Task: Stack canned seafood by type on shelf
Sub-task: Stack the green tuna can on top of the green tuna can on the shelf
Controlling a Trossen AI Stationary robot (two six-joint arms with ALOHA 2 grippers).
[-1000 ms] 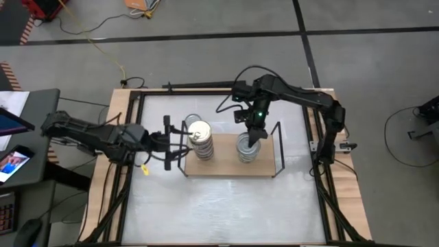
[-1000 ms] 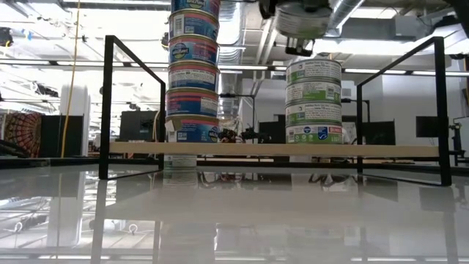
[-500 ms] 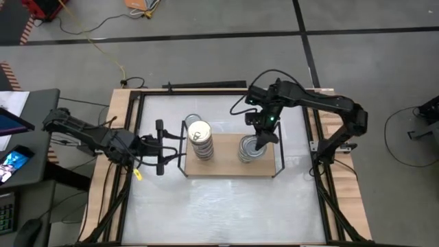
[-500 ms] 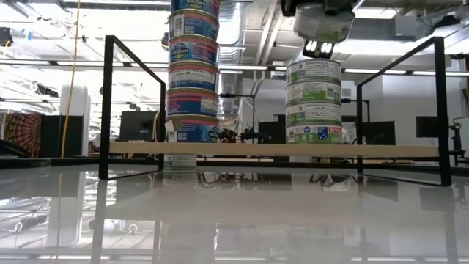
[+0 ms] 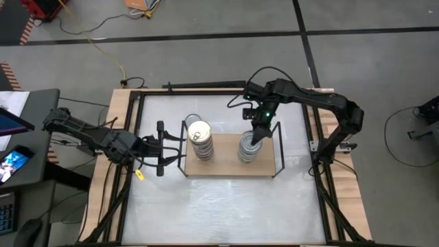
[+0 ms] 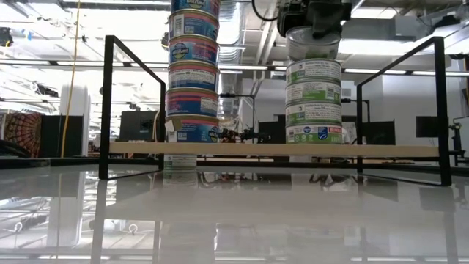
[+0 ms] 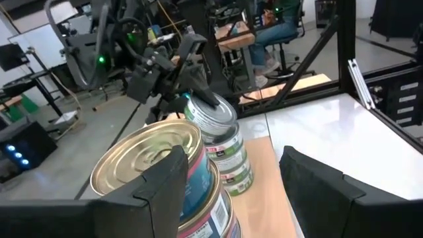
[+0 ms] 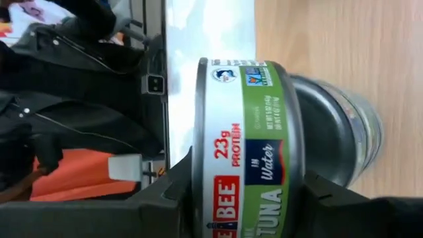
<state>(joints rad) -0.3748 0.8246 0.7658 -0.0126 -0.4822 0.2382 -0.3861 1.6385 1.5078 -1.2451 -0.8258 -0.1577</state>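
The shelf (image 5: 230, 169) (image 6: 278, 149) is a light wooden board with black wire frames at its short ends. Two stacks of tins stand on it: gold-lidded, blue-labelled ones on the left (image 5: 199, 137) (image 6: 193, 73) (image 7: 158, 165), and green-labelled, silver-lidded ones on the right (image 5: 247, 152) (image 6: 314, 103) (image 7: 225, 149). My right gripper (image 5: 258, 132) (image 8: 248, 198) is shut on a green-labelled tin (image 6: 313, 44) (image 8: 248, 152) directly over the right stack. My left gripper (image 5: 164, 147) (image 7: 231, 192) waits open beside the shelf's left end, facing the gold stack. My right gripper pinches the green-labelled tin between its two fingers (image 8: 168, 192), one against each flat face, with the label wall (image 8: 251, 165) showing between them. It comes slanting down from the far right. The tin is tilted at the stack's top (image 6: 314, 66); whether it rests there I cannot tell.
The wire frames (image 6: 110, 103) (image 6: 437, 103) rise at both ends of the shelf. A silver round thing (image 5: 193, 120) lies just behind the gold stack. White tabletop (image 5: 226, 206) spreads in front of the shelf. Chairs and equipment fill the room beyond.
My right gripper carried the tin a little toward the table's right edge, then back and down, until it is at the top of the green stack, still tilted. My left gripper drew back a little toward the table's left edge, away from the shelf. Both stacks stayed still.
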